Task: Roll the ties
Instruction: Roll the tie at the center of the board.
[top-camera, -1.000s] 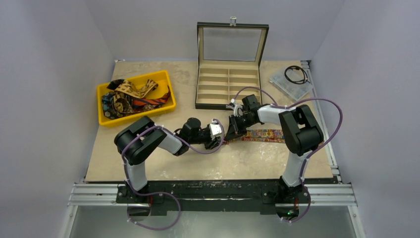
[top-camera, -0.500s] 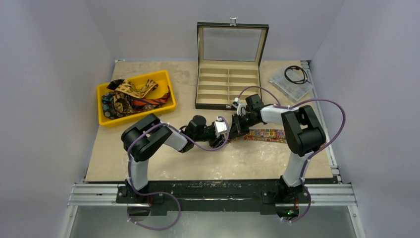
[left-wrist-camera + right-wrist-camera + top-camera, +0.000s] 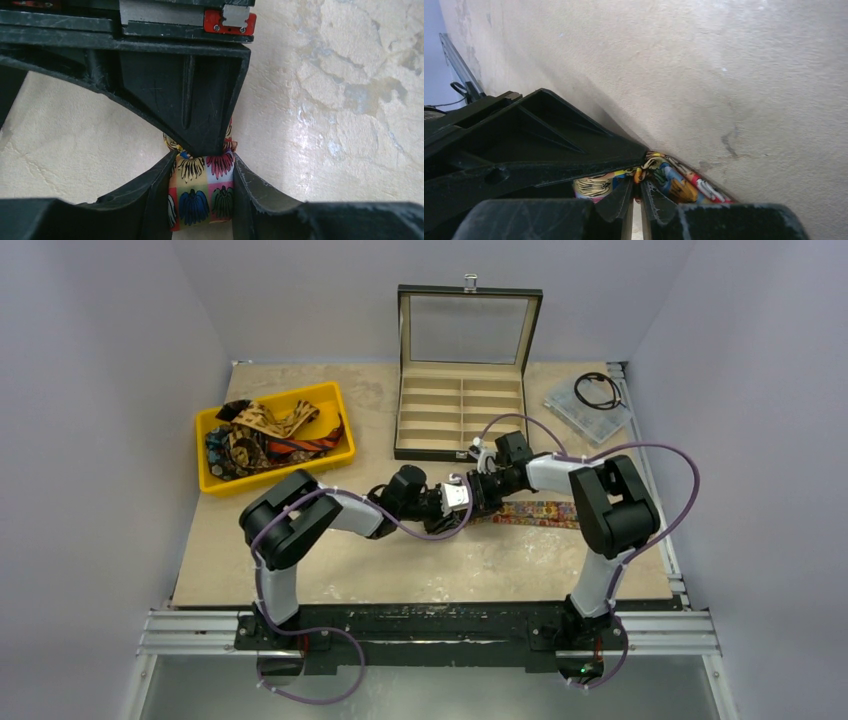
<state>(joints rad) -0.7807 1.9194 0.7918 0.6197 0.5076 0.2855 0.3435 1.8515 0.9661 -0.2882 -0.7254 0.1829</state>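
My L gripper (image 3: 204, 167) is closed part way on the rolled end of the floral tie (image 3: 200, 200); both fingers touch the roll's sides. My R gripper (image 3: 636, 197) is almost fully closed, w/ only a thin slit, and its tips pinch the tie's fabric right at the roll. The rest of this tie lies flat on the table (image 3: 480, 560), toward my R arm. The other ties (image 3: 262, 435) sit in the yellow bin (image 3: 268, 401).

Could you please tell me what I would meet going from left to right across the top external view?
Yellow bin holding ties → open compartment box → clear bag with a black cable. The floral tie overlaps the box's span, so it is omitted.
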